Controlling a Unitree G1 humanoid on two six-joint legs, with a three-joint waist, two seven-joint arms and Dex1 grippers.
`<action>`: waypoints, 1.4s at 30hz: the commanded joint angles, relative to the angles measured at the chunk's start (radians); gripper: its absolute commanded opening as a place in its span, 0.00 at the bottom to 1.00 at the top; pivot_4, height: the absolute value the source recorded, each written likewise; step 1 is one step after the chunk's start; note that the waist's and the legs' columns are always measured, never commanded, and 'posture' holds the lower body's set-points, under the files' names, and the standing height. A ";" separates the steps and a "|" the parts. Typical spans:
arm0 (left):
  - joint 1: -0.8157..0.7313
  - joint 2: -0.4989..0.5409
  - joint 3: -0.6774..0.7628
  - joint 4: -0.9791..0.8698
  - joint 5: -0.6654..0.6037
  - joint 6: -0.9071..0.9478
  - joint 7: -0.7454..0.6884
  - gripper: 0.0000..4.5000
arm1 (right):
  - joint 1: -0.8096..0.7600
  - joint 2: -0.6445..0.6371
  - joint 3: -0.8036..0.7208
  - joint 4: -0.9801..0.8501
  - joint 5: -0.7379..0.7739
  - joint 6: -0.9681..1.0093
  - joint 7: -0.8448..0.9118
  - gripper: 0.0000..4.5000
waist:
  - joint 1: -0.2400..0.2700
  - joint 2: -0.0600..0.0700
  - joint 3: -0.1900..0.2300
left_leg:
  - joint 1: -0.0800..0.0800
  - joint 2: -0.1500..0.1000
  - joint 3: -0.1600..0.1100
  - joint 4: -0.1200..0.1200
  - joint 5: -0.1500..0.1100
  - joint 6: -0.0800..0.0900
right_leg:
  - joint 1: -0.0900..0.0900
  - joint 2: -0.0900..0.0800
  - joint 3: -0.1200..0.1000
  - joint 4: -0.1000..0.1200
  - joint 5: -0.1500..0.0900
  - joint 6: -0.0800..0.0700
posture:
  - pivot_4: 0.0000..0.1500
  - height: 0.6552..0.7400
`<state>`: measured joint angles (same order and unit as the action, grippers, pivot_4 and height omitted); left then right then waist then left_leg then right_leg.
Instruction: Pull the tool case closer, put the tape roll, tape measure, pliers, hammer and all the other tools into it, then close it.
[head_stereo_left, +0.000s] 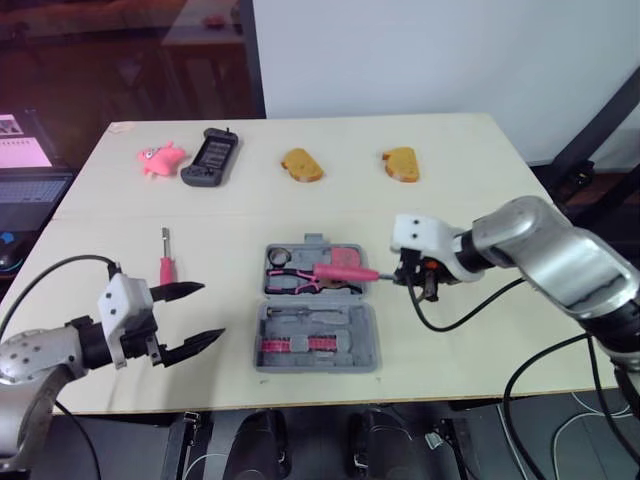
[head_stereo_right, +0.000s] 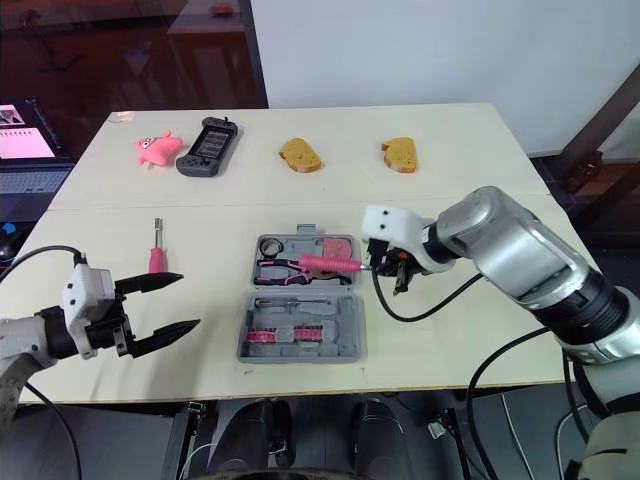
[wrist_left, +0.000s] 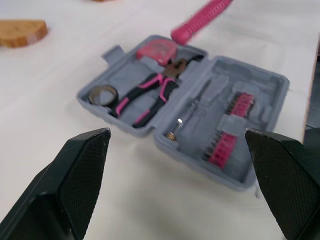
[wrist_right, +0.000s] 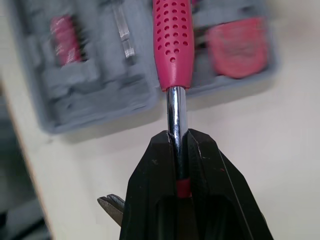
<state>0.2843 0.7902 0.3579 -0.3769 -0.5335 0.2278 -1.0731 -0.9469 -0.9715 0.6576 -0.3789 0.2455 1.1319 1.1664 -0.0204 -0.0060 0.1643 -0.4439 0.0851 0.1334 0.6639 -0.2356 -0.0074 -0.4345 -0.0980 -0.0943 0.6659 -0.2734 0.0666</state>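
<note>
Between the right gripper's (wrist_right: 177, 150) clamped jaws sits the hammer (wrist_right: 173, 45) shaft, pink handle poking out over the open tool case (wrist_left: 272, 82); left gripper (head_stereo_left: 210, 311) spread wide, case just ahead.

Setting: indoor robotics test room, lab-type. Evidence:
- bare pale surface (head_stereo_left: 480, 200) set against a plain white wall (head_stereo_left: 450, 60)
- dark glass partition (head_stereo_left: 130, 50) beyond its far left corner
- laptop (head_stereo_left: 25, 190) off its left edge
- loose cables (head_stereo_left: 600, 405) on the floor
- mismatched props along its far edge: pink toy (head_stereo_left: 160, 158), handheld console (head_stereo_left: 210, 157), bread slices (head_stereo_left: 301, 165)
</note>
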 joint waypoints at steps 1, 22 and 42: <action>0.043 -0.007 0.047 -0.054 -0.011 -0.022 -0.001 1.00 | -0.077 0.016 0.078 -0.059 -0.017 0.020 0.059 0.00 | 0.000 0.000 0.000 | 0.000 0.000 0.000 0.000 0.000 0.000 | 0.000 0.000 0.000 0.000 0.000 0.000 | 1.00 0.75; 0.198 -0.046 0.100 -0.137 0.021 -0.064 0.053 1.00 | -0.123 0.318 0.236 0.128 -0.101 0.041 -0.064 0.00 | 0.004 -0.001 -0.001 | 0.000 0.000 0.000 0.001 0.000 0.000 | 0.000 0.000 0.000 0.000 0.001 -0.001 | 1.00 0.75; 0.184 -0.018 0.115 -0.120 0.027 -0.060 0.026 1.00 | -0.080 0.392 0.270 0.167 -0.110 0.079 -0.124 0.00 | 0.002 -0.001 -0.001 | 0.000 0.000 0.001 0.001 0.000 0.000 | 0.000 0.001 -0.001 0.000 0.001 -0.001 | 1.00 0.75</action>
<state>0.4694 0.7639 0.4482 -0.4852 -0.5039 0.1801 -1.0422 -1.0212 -0.5942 0.9382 -0.1939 0.1395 1.2120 1.0524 -0.0186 -0.0067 0.1638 -0.4441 0.0853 0.1339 0.6645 -0.2356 -0.0076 -0.4349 -0.0974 -0.0948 0.6663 -0.2728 0.0661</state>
